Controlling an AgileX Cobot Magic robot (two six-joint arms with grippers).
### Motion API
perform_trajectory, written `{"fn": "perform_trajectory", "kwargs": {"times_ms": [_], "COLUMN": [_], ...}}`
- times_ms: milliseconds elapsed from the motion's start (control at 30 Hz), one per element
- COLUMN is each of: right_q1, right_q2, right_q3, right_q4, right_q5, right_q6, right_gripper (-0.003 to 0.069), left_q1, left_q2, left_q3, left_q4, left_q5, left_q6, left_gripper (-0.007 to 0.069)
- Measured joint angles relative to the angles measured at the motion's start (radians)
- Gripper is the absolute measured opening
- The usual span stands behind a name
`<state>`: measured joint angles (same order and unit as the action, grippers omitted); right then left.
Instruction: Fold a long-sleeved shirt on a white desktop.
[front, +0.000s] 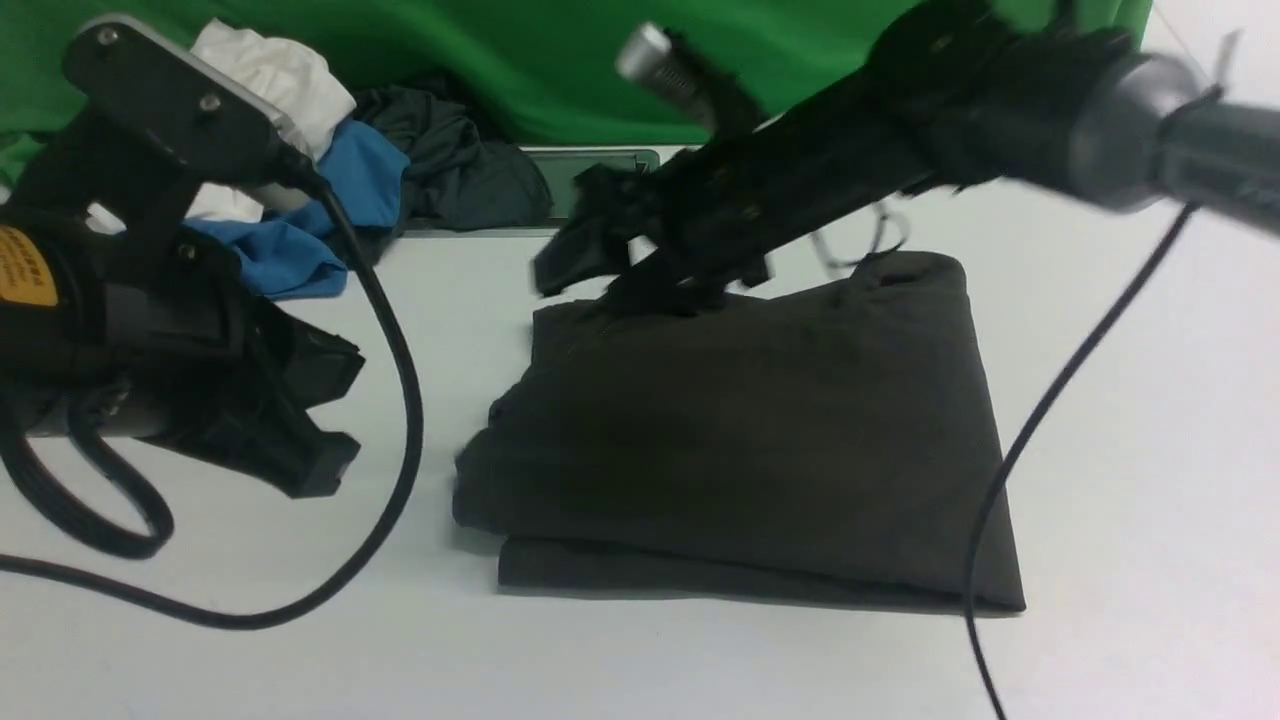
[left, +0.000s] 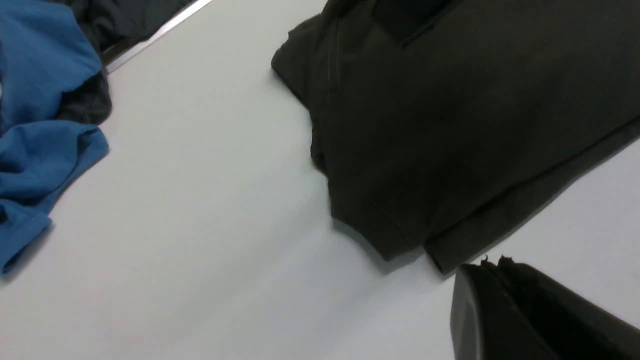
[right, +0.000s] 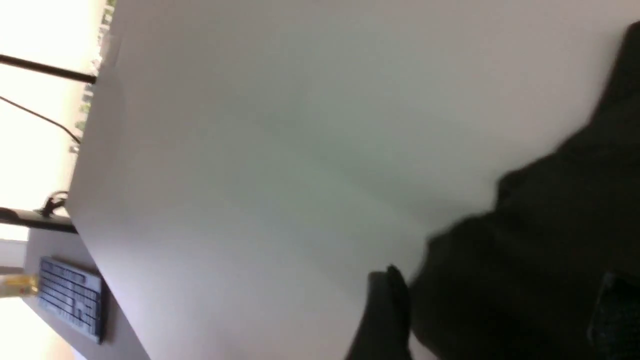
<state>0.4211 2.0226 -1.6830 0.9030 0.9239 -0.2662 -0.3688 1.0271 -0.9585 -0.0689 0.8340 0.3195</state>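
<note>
Shirt: the long-sleeved shirt (front: 740, 440) is a black knit, folded into a thick, roughly square stack of layers. It lies flat near the middle of the white desktop (front: 1130, 420), a little toward 3 o'clock. A lower layer sticks out along the near edge at 6 o'clock. No chest print shows on the upper face.

Desktop: smooth, pale and matte, bare on the shirt's 3 o'clock and 6 o'clock sides. A silver-framed hatch (front: 590, 170) sits at the far edge, near 12 o'clock.

Right gripper: the right gripper (front: 600, 265) reaches in from 2 o'clock and sits at the shirt's far left corner, about 11 o'clock of the stack. It is blurred. Its fingers look spread, and I cannot make out any cloth caught between them.

Left gripper: the left gripper (front: 310, 420) hangs above the bare desktop at 9 o'clock of the shirt, apart from it. Its fingers are pressed together with nothing between them.

Cables: a black cable (front: 400, 400) loops across the desktop under the left arm; a thin one (front: 1040, 410) hangs from the right arm past the shirt's 3 o'clock edge.

Other clothes: a blue garment (front: 330, 220), a white one (front: 270, 70) and a dark grey one (front: 460, 160) lie heaped at 10 to 11 o'clock.

Backdrop: a bright green cloth (front: 500, 50) hangs behind the desk.
</note>
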Motion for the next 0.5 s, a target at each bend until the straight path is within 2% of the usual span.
{"fn": "perform_trajectory", "kwargs": {"times_ms": [100, 133, 167, 233, 300, 367, 400, 500], "right_q1": [-0.050, -0.051, -0.059, -0.061, -0.068, -0.094, -0.098, -0.161], "right_q2": [-0.093, -0.105, -0.142, -0.179, -0.191, -0.182, -0.182, -0.113], "right_q3": [-0.004, -0.004, -0.006, 0.017, 0.066, 0.147, 0.154, 0.243], "right_q4": [-0.239, -0.284, -0.464, -0.711, -0.875, -0.944, -0.947, -0.972], "right_q5": [0.074, 0.085, 0.134, 0.170, 0.158, 0.054, 0.053, -0.168], "right_q6": [0.066, 0.082, 0.152, 0.260, 0.333, 0.363, 0.367, 0.395], "right_gripper": [0.0354, 0.0343, 0.0269, 0.0218, 0.0195, 0.0188, 0.0188, 0.0183], "left_q1": [0.000, 0.000, 0.000, 0.000, 0.000, 0.000, 0.000, 0.000], "left_q2": [0.036, 0.040, 0.077, 0.131, 0.186, 0.237, 0.242, 0.291], "left_q3": [0.000, 0.000, 0.000, 0.000, 0.000, 0.000, 0.000, 0.000], "left_q4": [-0.033, -0.036, -0.067, -0.107, -0.141, -0.165, -0.167, -0.180], "left_q5": [-0.014, -0.015, -0.027, -0.049, -0.076, -0.101, -0.103, -0.112], "left_q6": [0.000, 0.000, 0.000, 0.010, 0.033, 0.072, 0.072, 0.121], "left_gripper": [0.0020, 0.0020, 0.0020, 0.0020, 0.0020, 0.0020, 0.0020, 0.0020]}}
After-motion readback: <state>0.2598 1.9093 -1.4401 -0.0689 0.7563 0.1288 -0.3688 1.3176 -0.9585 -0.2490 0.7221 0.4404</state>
